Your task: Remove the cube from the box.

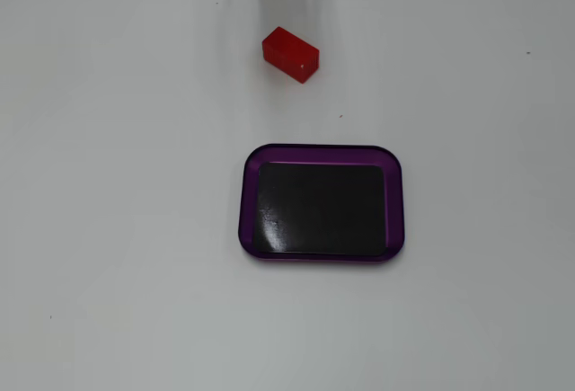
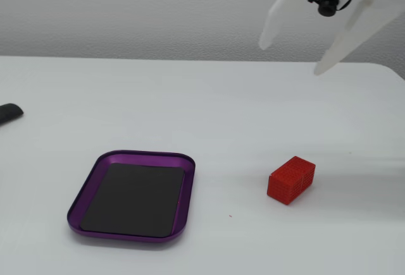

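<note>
1. Lying on the white table (image 2: 190,98), the red cube (image 1: 291,54) sits outside the purple box (image 1: 321,151), well apart from its rim.
2. Gripper (image 2: 290,57) hangs above the cube, fingers spread wide, holding nothing.
3. Box floor looks bare, though glossy.

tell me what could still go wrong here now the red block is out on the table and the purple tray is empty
Little is left to fail: the red block lies on the white table, clear of the purple tray. The open gripper hangs above, holding nothing. If it swings low when pulling back, a fingertip could clip the block and push it toward the tray. The dark object at the table's left edge is far off, an unlikely snag.
</note>
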You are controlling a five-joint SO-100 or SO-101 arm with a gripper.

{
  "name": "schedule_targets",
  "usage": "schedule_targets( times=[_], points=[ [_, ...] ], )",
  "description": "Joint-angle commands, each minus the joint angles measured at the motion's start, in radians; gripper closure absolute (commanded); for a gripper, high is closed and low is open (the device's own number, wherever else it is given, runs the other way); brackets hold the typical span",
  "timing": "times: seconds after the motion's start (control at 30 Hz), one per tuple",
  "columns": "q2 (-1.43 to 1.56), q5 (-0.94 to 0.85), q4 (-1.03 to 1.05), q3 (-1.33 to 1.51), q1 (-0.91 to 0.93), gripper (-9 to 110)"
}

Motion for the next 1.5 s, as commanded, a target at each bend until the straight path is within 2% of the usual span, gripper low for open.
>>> schedule_targets(
  times=[0.0, 0.2, 0.37, 0.47, 0.67, 0.87, 0.93, 1.03, 1.07, 1.47],
  points=[
    [0.107, 0.005, 0.057, -0.011, 0.029, 82],
    [0.474, -0.006, -0.003, 0.255, 0.023, 81],
    [0.827, -0.008, -0.176, 0.644, 0.031, 81],
    [1.002, 0.006, -0.195, 0.848, 0.035, 81],
    [0.922, 0.117, -0.190, 0.957, 0.035, 81],
    [0.945, 0.124, -0.195, 1.015, 0.035, 82],
    [0.948, 0.124, -0.195, 1.032, 0.035, 87],
    [0.951, 0.124, -0.199, 1.058, 0.034, 102],
    [0.950, 0.124, -0.199, 1.069, 0.034, 103],
    [0.948, 0.126, -0.202, 1.075, 0.034, 102]
  ],
)
